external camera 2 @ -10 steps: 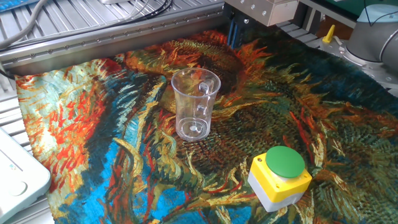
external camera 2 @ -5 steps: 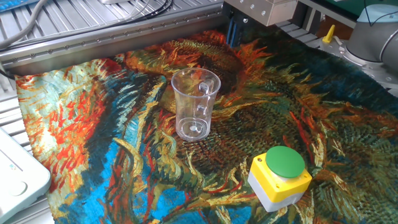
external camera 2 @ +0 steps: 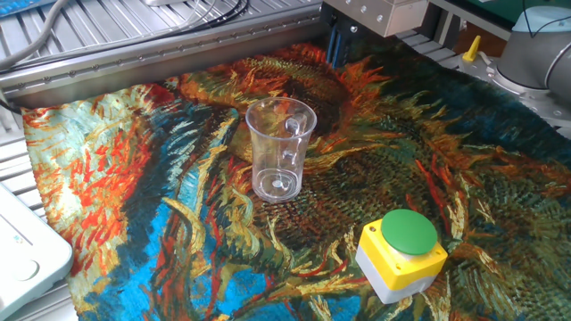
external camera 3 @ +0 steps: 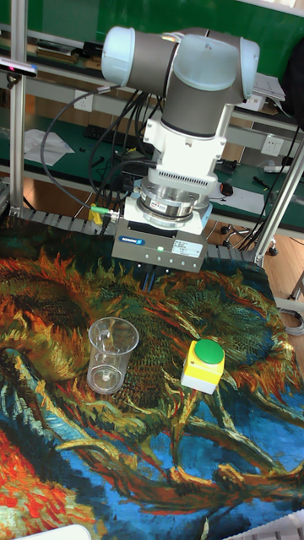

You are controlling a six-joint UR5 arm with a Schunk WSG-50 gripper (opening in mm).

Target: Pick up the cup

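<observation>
The cup [external camera 2: 279, 147] is clear plastic with a side handle and stands upright on the painted cloth; in the tall fixed view the cup [external camera 3: 111, 354] is left of centre. My gripper [external camera 2: 337, 49] hangs above the cloth's far edge, behind and to the right of the cup and well apart from it. In the tall fixed view the gripper [external camera 3: 148, 280] is above and right of the cup. Its two dark fingers [external camera 2: 332, 49] point down with a narrow gap and nothing between them.
A yellow box with a green button [external camera 2: 401, 254] sits on the cloth in front and right of the cup, and shows in the tall view too [external camera 3: 203, 364]. A metal frame rail [external camera 2: 134, 62] borders the far side. A white device [external camera 2: 22, 259] lies at the left edge.
</observation>
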